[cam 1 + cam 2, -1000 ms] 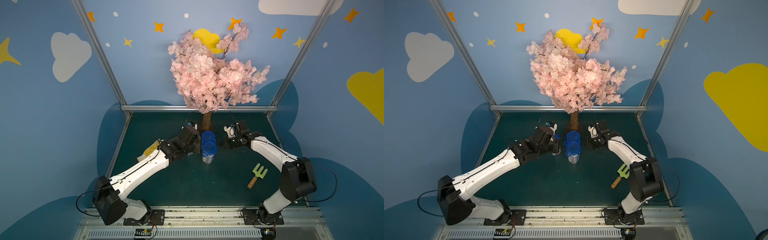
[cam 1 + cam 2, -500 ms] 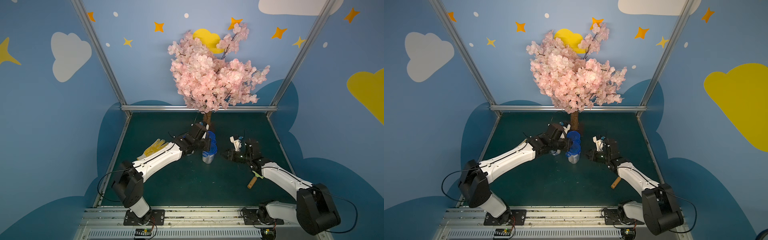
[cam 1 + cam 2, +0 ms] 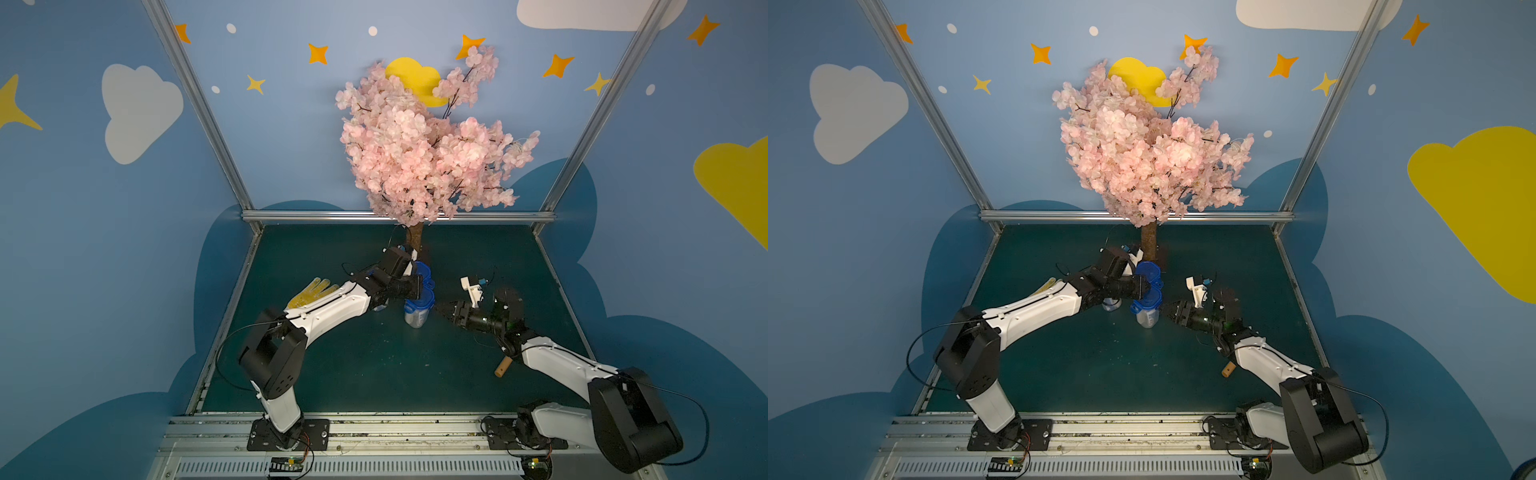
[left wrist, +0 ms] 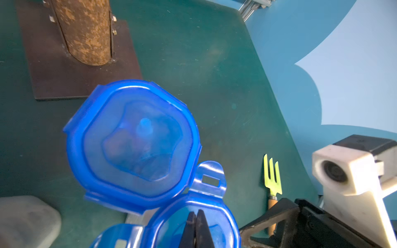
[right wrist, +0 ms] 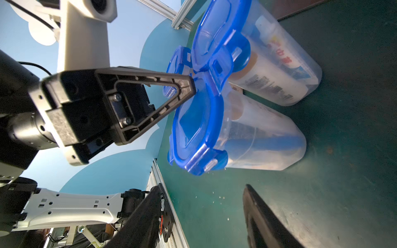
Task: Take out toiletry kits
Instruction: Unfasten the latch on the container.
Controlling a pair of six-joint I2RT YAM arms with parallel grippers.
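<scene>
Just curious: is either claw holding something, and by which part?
Nothing, it seems. Left gripper shut, tips against a blue lid; right gripper open, empty.

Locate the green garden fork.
In both top views the fork lies on the right side of the table, all but its handle end hidden under the right arm; the left wrist view shows its green tines.

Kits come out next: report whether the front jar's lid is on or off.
On. The blue lid covers the mouth of the front jar; kit pieces show through its clear wall.
</scene>
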